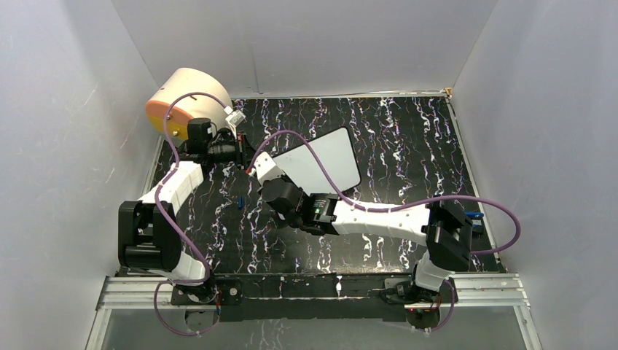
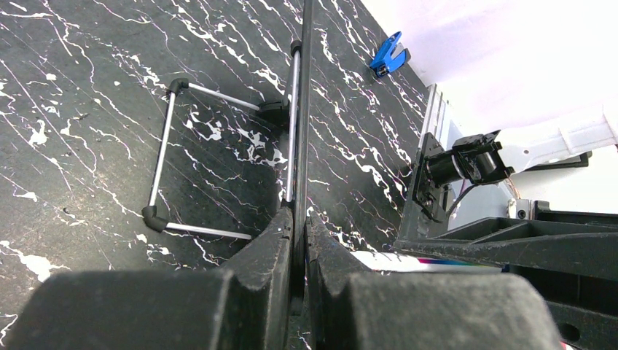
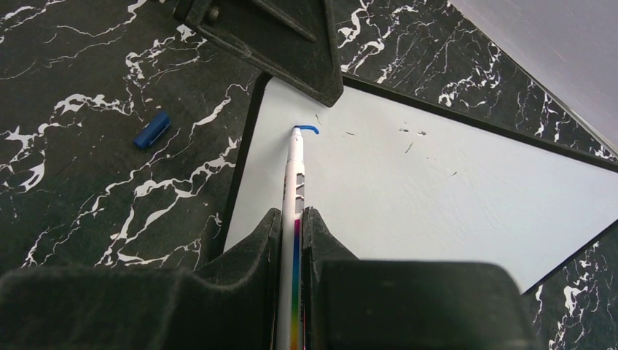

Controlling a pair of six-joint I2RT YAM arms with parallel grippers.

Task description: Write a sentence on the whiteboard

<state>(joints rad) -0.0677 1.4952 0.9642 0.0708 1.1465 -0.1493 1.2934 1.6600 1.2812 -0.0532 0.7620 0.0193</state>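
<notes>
Right wrist view: marker (image 3: 295, 179) tip on the whiteboard (image 3: 452, 197), one blue stroke (image 3: 309, 129) made

Shows the right gripper (image 3: 291, 216) pinching the white marker lengthwise, fingers (image 3: 255, 240) pressed against the barrel with no gap left, a rainbow stripe running down the barrel between them. Puts the tip on the pale face near one corner of the whiteboard, right at the end of the short curved blue stroke, the only writing of the sentence on it. Catches a few faint dark specks elsewhere on the face. Finds a blue cap (image 3: 151, 129) on the black marbled table (image 3: 87, 182), near the board's black rim but apart from it.

Left wrist view: meets the whiteboard edge-on, as a thin dark line, with the left gripper (image 2: 299, 219) closed tight on that edge, fingers touching it on both sides. Places a wire stand (image 2: 211, 160) just beside the edge, and a blue clip (image 2: 386, 58) well apart, by the table's border.

Top external view: sets the whiteboard around the middle of the table, turned at an angle, to the right of the cream-and-orange drum (image 1: 186, 98) in the far left corner, both arms meeting at the board's left end.
</notes>
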